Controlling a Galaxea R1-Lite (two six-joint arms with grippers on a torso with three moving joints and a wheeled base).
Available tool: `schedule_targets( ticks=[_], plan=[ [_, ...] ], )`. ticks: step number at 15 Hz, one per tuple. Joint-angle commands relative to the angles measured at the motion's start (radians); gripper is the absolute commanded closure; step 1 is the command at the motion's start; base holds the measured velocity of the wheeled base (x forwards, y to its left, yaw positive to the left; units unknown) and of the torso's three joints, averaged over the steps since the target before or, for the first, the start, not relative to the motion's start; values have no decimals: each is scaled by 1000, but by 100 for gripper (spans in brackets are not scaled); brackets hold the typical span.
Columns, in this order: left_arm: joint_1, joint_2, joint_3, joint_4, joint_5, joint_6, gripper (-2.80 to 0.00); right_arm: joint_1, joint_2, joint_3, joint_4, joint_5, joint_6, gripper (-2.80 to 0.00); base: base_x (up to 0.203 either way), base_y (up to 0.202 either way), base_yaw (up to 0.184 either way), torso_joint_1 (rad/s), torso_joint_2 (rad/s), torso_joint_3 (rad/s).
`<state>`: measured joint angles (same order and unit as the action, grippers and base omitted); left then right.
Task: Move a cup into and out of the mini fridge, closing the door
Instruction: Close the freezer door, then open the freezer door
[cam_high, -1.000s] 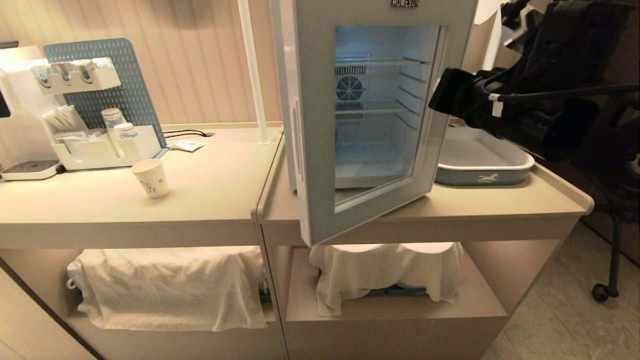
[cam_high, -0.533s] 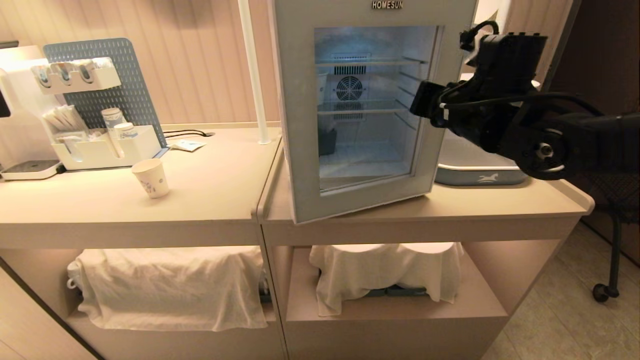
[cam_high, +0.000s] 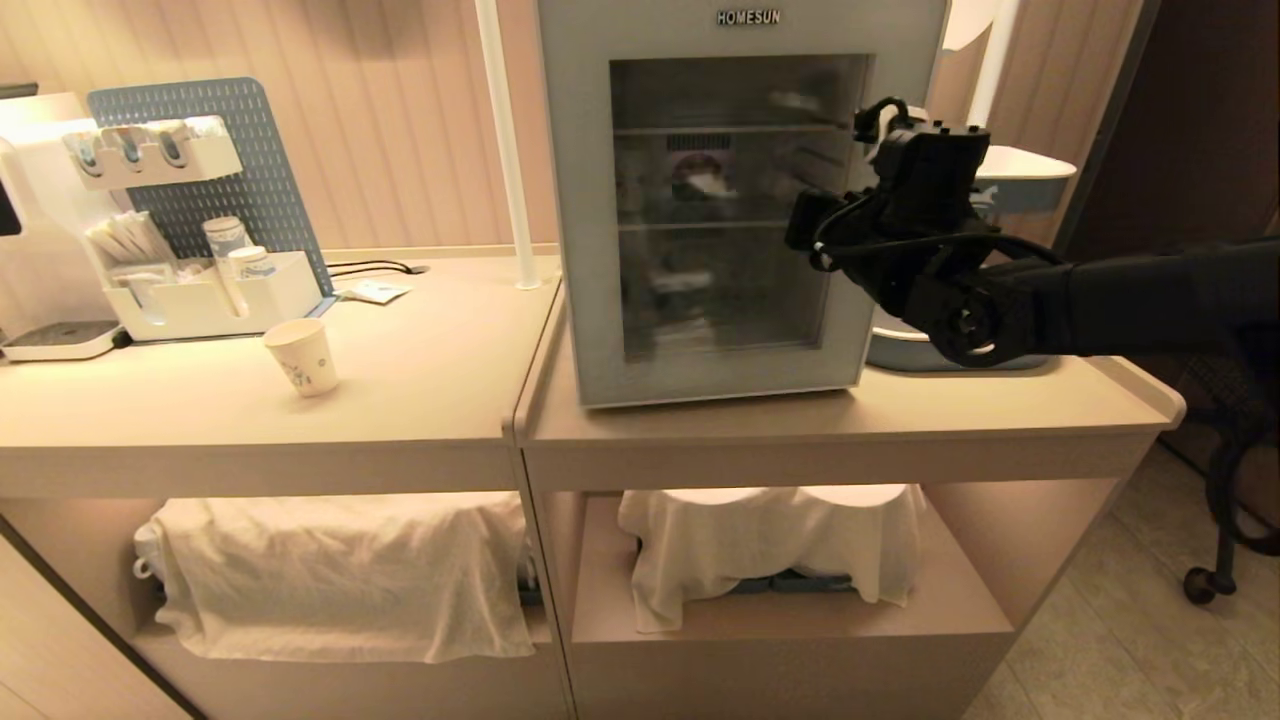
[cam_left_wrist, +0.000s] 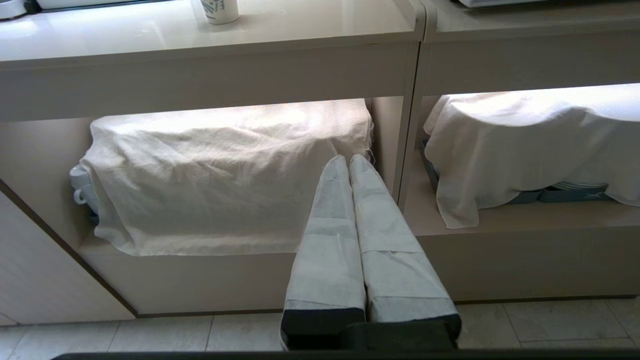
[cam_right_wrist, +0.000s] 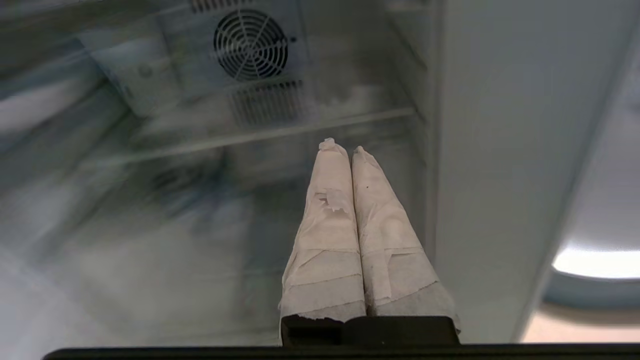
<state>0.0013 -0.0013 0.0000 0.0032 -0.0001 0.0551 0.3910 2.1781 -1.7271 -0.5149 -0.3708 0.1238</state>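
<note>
My right tool (cam_high: 815, 235), fingers pressed together and empty, sits against the door (cam_high: 590, 200) near its right edge; door looks flush.

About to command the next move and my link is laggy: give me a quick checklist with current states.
1. Door flush against the mini fridge: ok, no gap shows in the head view.
2. Right gripper empty, fingers together, at the glass by the door's right edge: ok.
3. Cup upright on the left counter, outside the fridge: ok.
4. Left gripper parked low in front of the cloth-covered shelf, shut, empty: ok.
5. Door latched: cannot tell.
</note>
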Motion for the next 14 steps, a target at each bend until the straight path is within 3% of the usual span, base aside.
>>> schedule_targets(
  ticks=[1, 5, 9, 11, 14],
  plan=[
    [0, 0, 0, 0, 0, 0, 0, -9, 70, -36, -24, -3, -16, 0, 0, 0, 0, 0, 0, 0],
    [0, 1, 0, 0, 0, -1, 0, -25, 99, -61, -33, -8, -40, 0, 0, 0, 0, 0, 0, 0],
    [0, 1, 0, 0, 0, 0, 0, -49, -20, 103, 22, 3, -97, 0, 0, 0, 0, 0, 0, 0],
    [0, 1, 0, 1, 0, -1, 0, -86, -140, 219, 134, 10, -136, 0, 0, 0, 0, 0, 0, 0],
    [0, 1, 0, 0, 0, 0, 0, -171, -351, 381, 438, 25, -179, 0, 0, 0, 0, 0, 0, 0]
  ],
)
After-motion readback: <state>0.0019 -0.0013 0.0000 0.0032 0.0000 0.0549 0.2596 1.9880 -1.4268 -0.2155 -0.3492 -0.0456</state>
